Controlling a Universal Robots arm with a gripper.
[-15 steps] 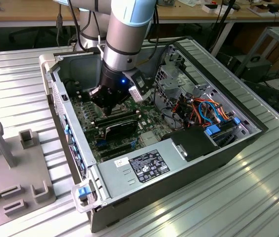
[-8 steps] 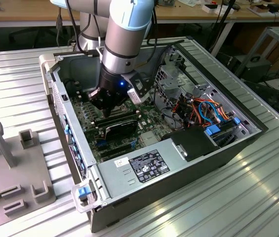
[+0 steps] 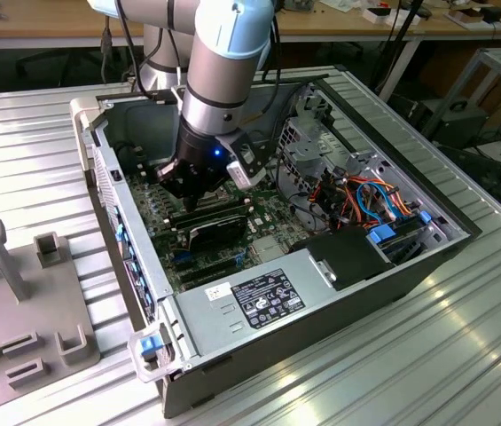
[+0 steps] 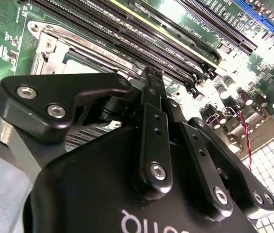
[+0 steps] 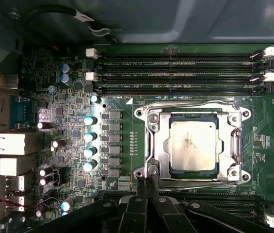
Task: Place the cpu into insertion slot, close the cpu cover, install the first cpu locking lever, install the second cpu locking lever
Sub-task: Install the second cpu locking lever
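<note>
The open computer case (image 3: 321,293) lay on the ribbed metal table (image 3: 463,355), and the arm reached down into it over the motherboard (image 5: 117,160). On that board, just beside the memory slots (image 5: 175,73), the cpu cover (image 5: 158,141) lay shut over the insertion slot, framing the cpu (image 5: 193,144). The gripper (image 5: 146,187) stood at the cover's corner, jaws pressed together on nothing I could see.

The cpu (image 5: 193,144) lies in the insertion slot (image 5: 158,145), under the cpu cover (image 5: 193,115).
</note>
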